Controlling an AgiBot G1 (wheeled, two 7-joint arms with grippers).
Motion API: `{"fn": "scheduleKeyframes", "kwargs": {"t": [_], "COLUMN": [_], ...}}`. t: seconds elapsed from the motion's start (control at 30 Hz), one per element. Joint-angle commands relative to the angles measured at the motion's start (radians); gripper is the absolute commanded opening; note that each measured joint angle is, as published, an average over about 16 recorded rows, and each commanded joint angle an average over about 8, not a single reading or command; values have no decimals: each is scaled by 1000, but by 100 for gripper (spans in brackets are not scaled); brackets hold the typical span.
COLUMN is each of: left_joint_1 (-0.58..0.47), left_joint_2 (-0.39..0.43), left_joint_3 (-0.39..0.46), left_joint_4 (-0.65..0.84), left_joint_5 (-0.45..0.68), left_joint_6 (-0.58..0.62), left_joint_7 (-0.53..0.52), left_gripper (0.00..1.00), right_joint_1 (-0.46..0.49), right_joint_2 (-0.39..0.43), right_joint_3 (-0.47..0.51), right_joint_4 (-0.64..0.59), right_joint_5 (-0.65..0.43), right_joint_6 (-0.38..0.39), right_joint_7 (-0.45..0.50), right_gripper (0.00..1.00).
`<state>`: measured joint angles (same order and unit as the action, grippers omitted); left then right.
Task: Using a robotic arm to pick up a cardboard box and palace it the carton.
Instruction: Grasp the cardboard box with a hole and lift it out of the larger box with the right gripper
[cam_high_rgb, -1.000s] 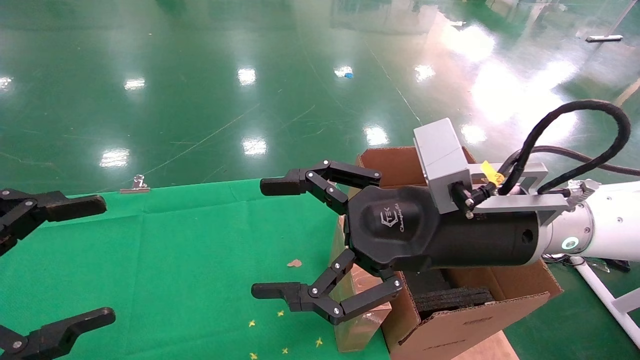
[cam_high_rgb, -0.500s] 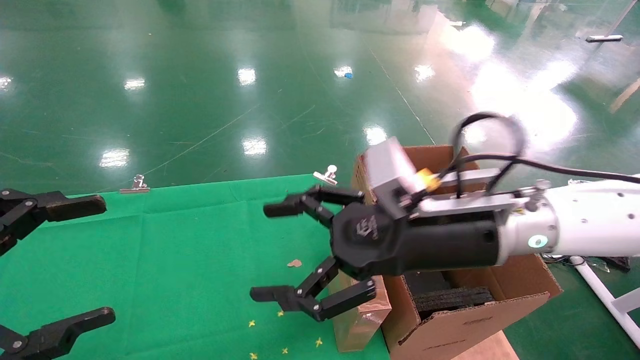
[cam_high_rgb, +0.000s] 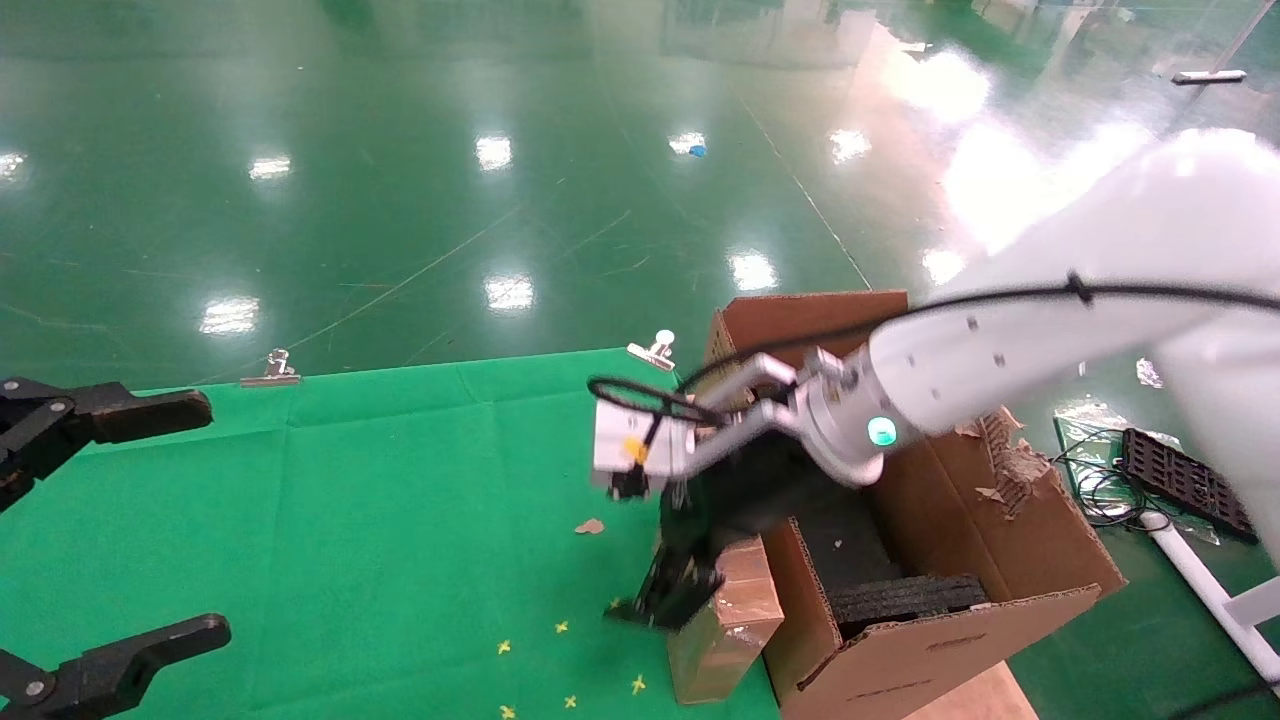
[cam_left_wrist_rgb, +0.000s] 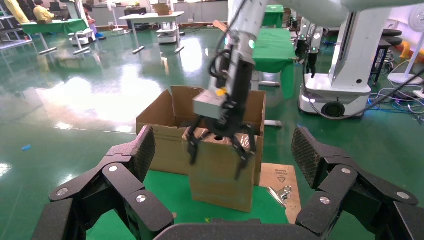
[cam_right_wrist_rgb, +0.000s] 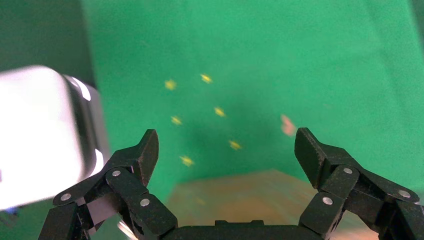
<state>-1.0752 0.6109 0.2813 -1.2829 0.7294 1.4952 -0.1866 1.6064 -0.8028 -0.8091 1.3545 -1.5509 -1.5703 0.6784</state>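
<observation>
Reaching down left of the slim brown cardboard box (cam_left_wrist_rgb: 220, 172) beside the large torn brown carton (cam_high_rgb: 940, 560), white right arm's black gripper (cam_left_wrist_rgb: 218, 156) spread wide; left gripper (cam_high_rgb: 100, 530) idling open.

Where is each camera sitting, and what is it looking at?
Head view: high up, looking down at the green cloth; right gripper open left of the cardboard box, left gripper parked.
Left wrist view: behind the left fingers, facing the box and carton.
Right wrist view: looking down past the right fingers.
All three show the box.
</observation>
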Motion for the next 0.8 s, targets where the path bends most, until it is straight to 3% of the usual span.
{"fn": "scheduleKeyframes", "kwargs": {"t": [0.03, 0.43, 0.8], "left_joint_1": [0, 0, 0], "left_joint_2": [0, 0, -1], "left_joint_3": [0, 1, 2], "left_joint_4": [0, 0, 0], "left_joint_5": [0, -1, -1], "left_joint_6": [0, 0, -1], "left_joint_7": [0, 1, 1], "left_gripper": [100, 100, 100], "right_joint_1": [57, 353, 447], "right_joint_2": [-19, 19, -14], "right_joint_3": [-52, -392, -609], "right_joint_4": [0, 0, 0], "right_joint_5": [-50, 7, 42], "right_joint_6": [-10, -14, 12], "right_joint_7": [51, 113, 140], "right_gripper": [100, 100, 100]}}
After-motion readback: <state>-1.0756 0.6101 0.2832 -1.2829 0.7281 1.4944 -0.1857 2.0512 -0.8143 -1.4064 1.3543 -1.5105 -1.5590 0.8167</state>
